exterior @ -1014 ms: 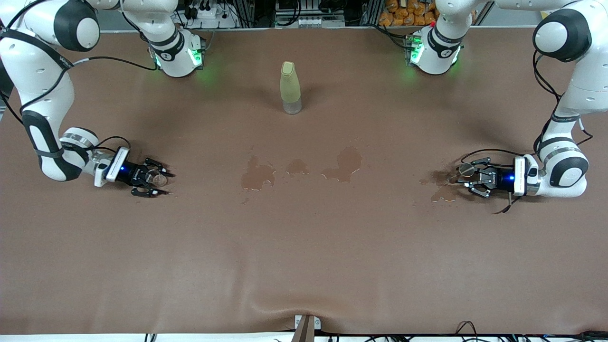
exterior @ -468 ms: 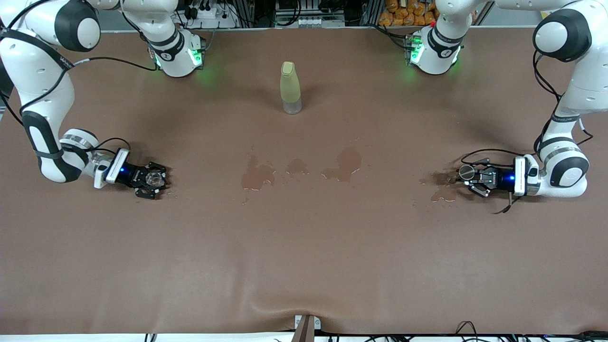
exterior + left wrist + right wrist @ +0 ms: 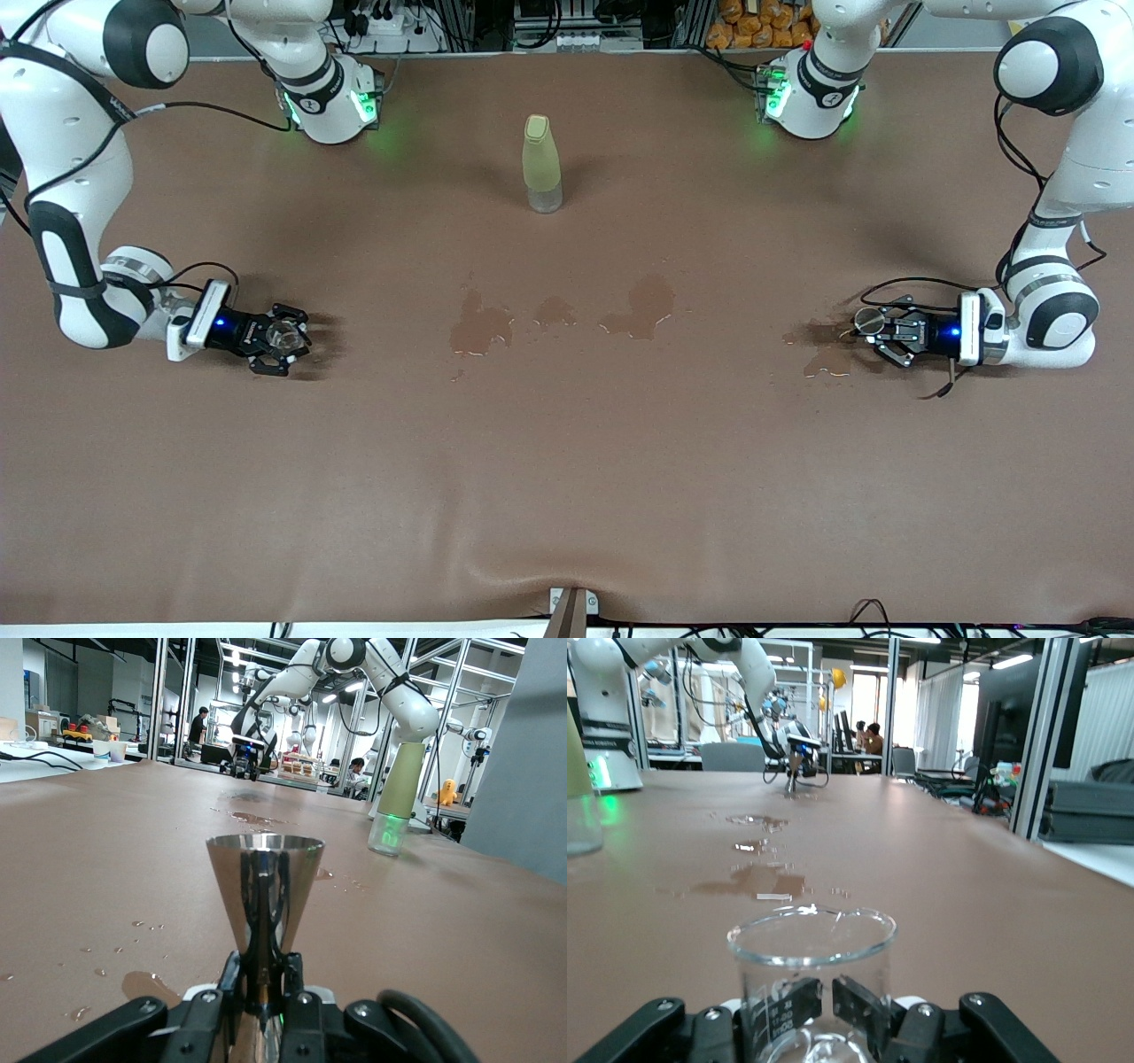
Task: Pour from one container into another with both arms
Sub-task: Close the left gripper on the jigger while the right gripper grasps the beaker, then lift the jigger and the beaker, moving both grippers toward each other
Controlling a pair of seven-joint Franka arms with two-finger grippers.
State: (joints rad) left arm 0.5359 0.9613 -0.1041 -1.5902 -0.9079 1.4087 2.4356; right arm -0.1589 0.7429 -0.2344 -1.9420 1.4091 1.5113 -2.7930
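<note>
step: grasp done, 2 vessels held | left gripper (image 3: 879, 330) pinching metal cup (image 3: 264, 890) over wet patch (image 3: 828, 347) | right gripper (image 3: 282, 338) pinching glass beaker (image 3: 811, 979) | next: likely lift both, meet above middle puddles (image 3: 558, 317), tip slowly

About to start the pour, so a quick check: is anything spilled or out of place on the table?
Yes. Wet puddles darken the brown table cover mid-table, nearer the front camera than the bottle, and more wet patches lie beside the left gripper. It looks like liquid spilled already.
</note>
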